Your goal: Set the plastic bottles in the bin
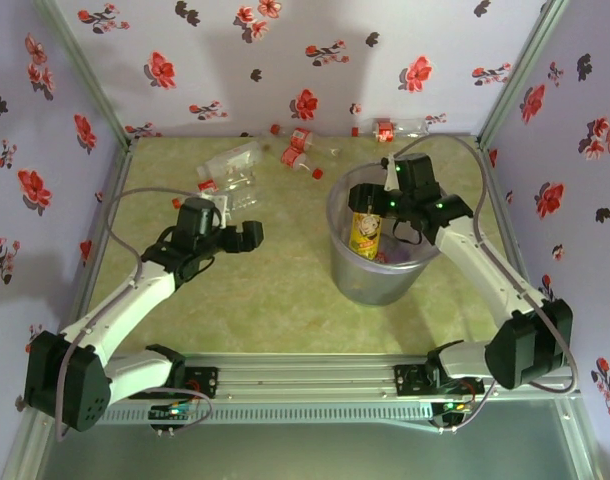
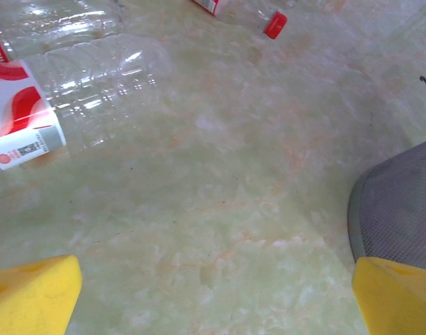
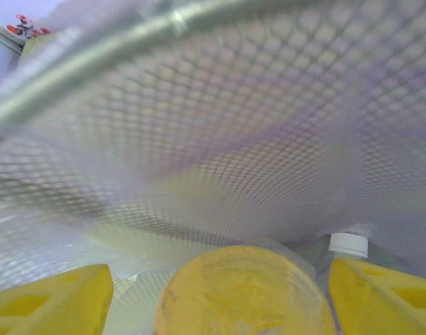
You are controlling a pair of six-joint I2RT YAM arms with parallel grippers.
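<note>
We are poising the right gripper (image 3: 220,300) in the bin (image 1: 337,250).
Its jaws are standing spread around the yellow bottle (image 1: 365,236) so it can drop; the left gripper (image 1: 250,234) is gaping empty.

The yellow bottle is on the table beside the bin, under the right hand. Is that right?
Not quite. The yellow bottle is not on the table beside the bin; it is inside the bin, under the right hand. The top external view shows it.
</note>
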